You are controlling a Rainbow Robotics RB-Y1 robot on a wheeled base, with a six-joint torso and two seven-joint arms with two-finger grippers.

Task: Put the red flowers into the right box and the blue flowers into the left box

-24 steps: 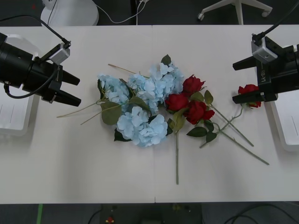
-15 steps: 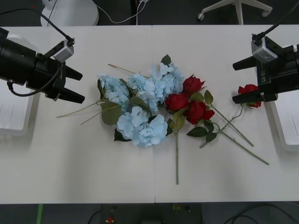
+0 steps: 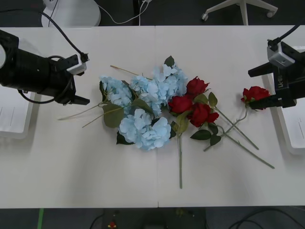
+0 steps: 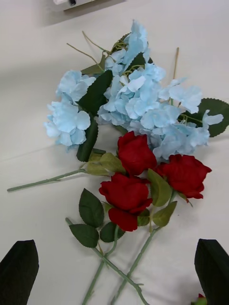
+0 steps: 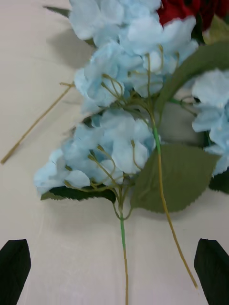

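at the table's left side our left gripper [image 3: 82, 85] hovers with fingers apart, its tips near the blue flowers [image 3: 143, 107], their tan stems lying between its fingertips [image 5: 14, 264]. we hold our right gripper [image 3: 259, 86] spread too, one finger over a lone red rose [image 3: 254, 94]. the other red flowers [image 3: 193, 102] touch the blue heap mid-table. the left box [image 3: 14, 114] and right box [image 3: 291, 126] sit at the edges.

Black arms, silver cameras, black cables
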